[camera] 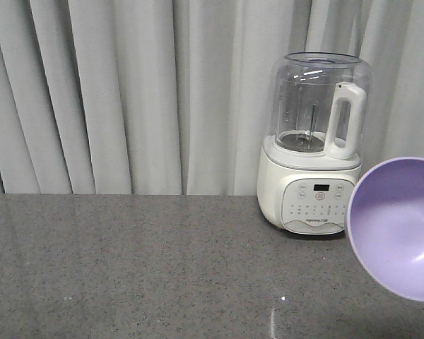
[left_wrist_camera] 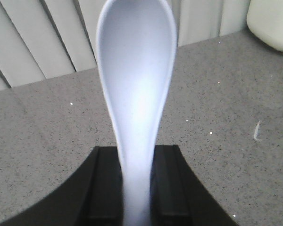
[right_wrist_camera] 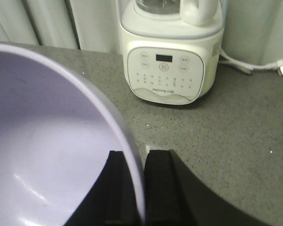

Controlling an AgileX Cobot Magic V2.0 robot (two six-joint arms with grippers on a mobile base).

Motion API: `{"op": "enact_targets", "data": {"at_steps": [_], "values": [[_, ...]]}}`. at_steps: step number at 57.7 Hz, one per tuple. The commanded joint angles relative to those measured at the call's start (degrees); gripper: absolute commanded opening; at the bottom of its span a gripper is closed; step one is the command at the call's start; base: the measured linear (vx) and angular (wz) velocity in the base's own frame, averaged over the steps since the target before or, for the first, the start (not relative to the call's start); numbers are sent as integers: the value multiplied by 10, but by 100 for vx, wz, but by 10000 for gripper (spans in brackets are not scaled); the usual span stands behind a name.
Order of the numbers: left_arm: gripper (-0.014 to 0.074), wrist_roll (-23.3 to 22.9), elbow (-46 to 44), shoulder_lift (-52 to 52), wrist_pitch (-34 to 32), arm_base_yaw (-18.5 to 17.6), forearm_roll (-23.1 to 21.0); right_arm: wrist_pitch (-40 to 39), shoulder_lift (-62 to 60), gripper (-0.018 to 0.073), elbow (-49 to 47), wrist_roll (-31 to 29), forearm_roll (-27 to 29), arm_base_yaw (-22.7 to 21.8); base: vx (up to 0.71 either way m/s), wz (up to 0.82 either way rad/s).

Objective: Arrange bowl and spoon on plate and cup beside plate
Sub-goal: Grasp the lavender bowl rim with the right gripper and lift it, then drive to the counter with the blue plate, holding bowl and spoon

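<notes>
L pincer (left_wrist_camera: 137,188) clenching on spoon (left_wrist_camera: 137,84) handle, scoop pointing up, left of blender (camera: 314,141), R pincer (right_wrist_camera: 142,183) pinching bowl (camera: 399,226) rim, bowl hanging tilted just right of blender base, both above grey surface (camera: 127,268)

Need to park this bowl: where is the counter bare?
Bare: the grey speckled countertop left of the white blender with clear jug, before the grey curtain. Crowded: the right end, with blender, white cord and the held lavender plastic bowl.
</notes>
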Motion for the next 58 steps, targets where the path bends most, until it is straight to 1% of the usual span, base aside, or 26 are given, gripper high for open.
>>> {"op": "enact_targets", "data": {"at_steps": [1,7,12,23,32,40,58], "values": [[0,2,35,-63,-79,-1,-13,-61,-48,-9,33,-75,63,20,0,0],[0,2,96,-129,-105,-2,-24,-95,-89,-9,92,-141,92,52,0,0],[0,2,141,-180,-124,-3,-28,-131,-131,-9,139,-165,109,72,0,0],[0,9,214,-291,-126,-27,-25,-192,-235,-9,231,-165,113,92,0,0],[0,9,239,-348,-128,-32,-25,-224,-279,-9,262,-163,113,92,0,0],[0,9,239,-358,-134,-32,-25,-240,-281,-9,265,-163,113,92,0,0],[0,6,239,-358,-132,-32,-25,-237,-281,-9,265,-163,113,92,0,0]]}}
